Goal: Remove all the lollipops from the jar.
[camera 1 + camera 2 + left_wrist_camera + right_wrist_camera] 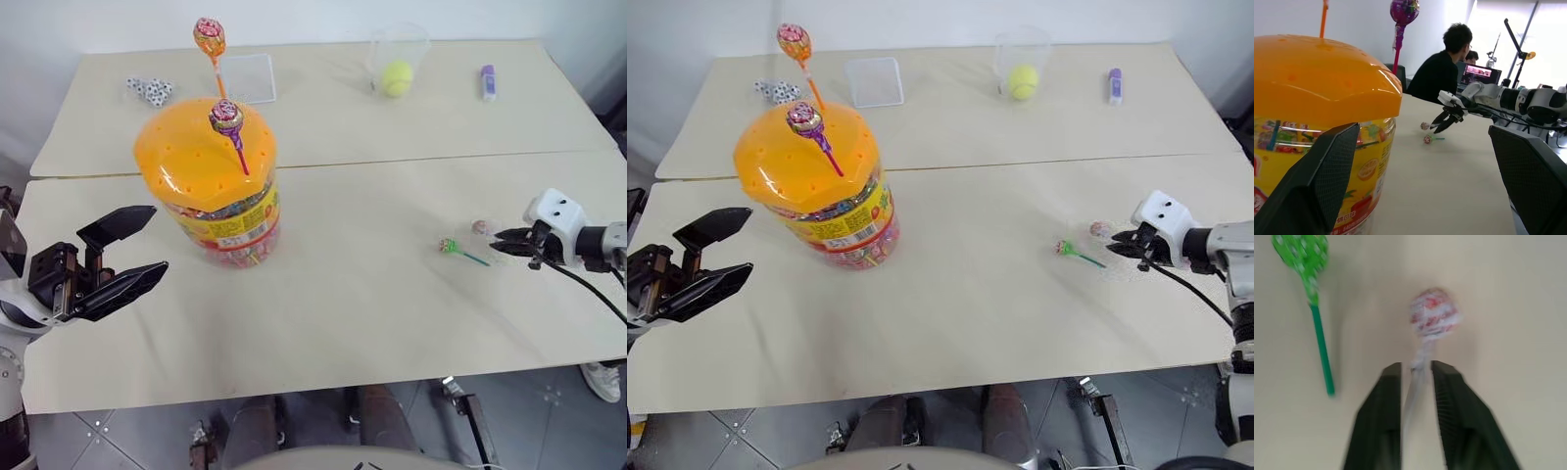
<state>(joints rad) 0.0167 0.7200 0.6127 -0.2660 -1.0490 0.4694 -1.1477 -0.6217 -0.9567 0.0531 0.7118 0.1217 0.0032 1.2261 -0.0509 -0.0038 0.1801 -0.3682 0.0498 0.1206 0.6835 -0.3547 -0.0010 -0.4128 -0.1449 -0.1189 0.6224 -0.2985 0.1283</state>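
The jar (211,186), clear with a domed orange lid, stands at the table's left. Two lollipops stick up from its lid: an orange-pink one (209,37) and a purple one (226,117). A green lollipop (449,246) lies flat on the table at the right. Just beside it lies a pink-white lollipop (1432,313), its stick running between the slightly parted fingers of my right gripper (1415,367), which sits low over the table. My left gripper (157,240) hangs open, to the left of the jar and a little nearer, with nothing in it.
At the back stand a clear cup (400,39) with a yellow ball (397,76), a flat clear lid (245,78), several dice (150,90) and a small purple tube (488,82). A seam crosses the table behind the jar. A person (1442,68) sits beyond the table.
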